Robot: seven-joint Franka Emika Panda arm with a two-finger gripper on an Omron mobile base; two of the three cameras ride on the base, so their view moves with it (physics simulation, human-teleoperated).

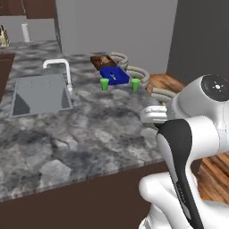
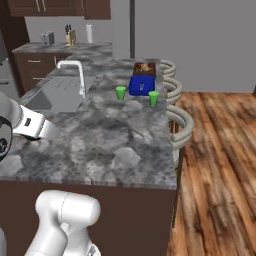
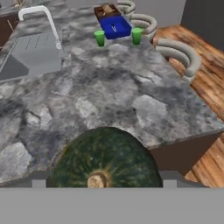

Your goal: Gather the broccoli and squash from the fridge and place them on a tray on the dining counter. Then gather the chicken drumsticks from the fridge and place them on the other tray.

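A dark green ribbed squash (image 3: pixel 105 153) with a tan stem end sits between my fingers, and my gripper (image 3: pixel 104 181) is shut on it above the near part of the dining counter (image 3: pixel 100 100). Far down the counter lies the blue tray (image 3: pixel 114 27) (image 1: pixel 115 75) (image 2: pixel 141 85), holding a small pale piece too small to name. The dark brown other tray (image 3: pixel 106 9) (image 1: pixel 103 60) (image 2: pixel 146 67) lies just behind it, its contents unclear. The fridge is out of view.
Two green cups (image 1: pixel 104 84) (image 1: pixel 135 84) stand just in front of the blue tray. A sink (image 1: pixel 40 94) with a white curved faucet (image 1: pixel 62 71) takes the counter's left side. Curved stool backs (image 2: pixel 180 120) line its right edge above a wooden floor (image 2: pixel 220 165).
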